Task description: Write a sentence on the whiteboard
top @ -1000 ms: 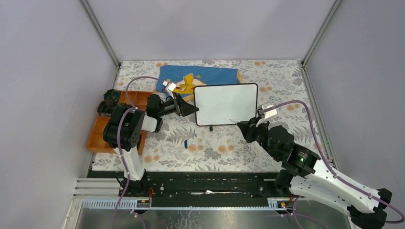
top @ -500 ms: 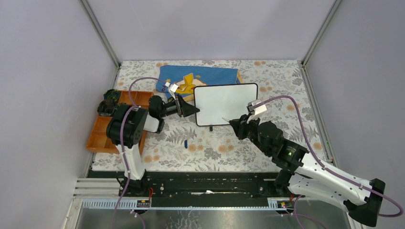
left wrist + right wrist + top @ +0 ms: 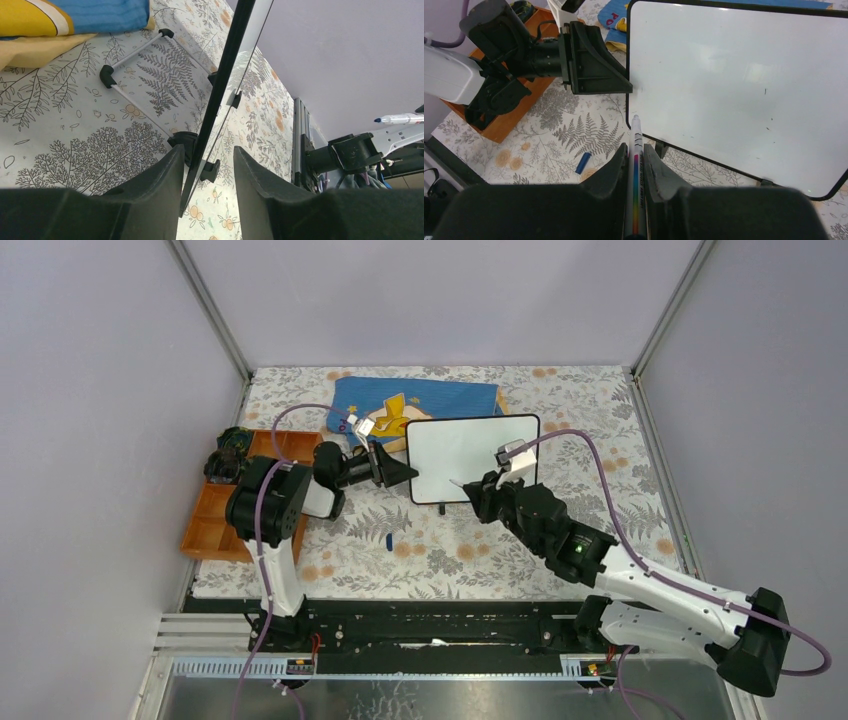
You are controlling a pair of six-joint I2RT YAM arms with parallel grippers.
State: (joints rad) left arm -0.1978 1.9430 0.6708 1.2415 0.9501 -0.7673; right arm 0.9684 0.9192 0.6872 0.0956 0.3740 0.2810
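Your left jaws have narrowed around the left edge of the whiteboard (image 3: 470, 455) standing on the desk (image 3: 600, 440); whether they pinch it yet cannot be told. Your right jaws, clamped on the marker (image 3: 634, 165), have brought its tip near the whiteboard's lower left corner. The whiteboard is blank, so writing looks ready to start.

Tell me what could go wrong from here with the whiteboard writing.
The left jaws straddle the whiteboard rim with a gap on one side, so a press from the marker may tip it back.
The marker tip sits close to that rim and the left jaws, so it might strike them.
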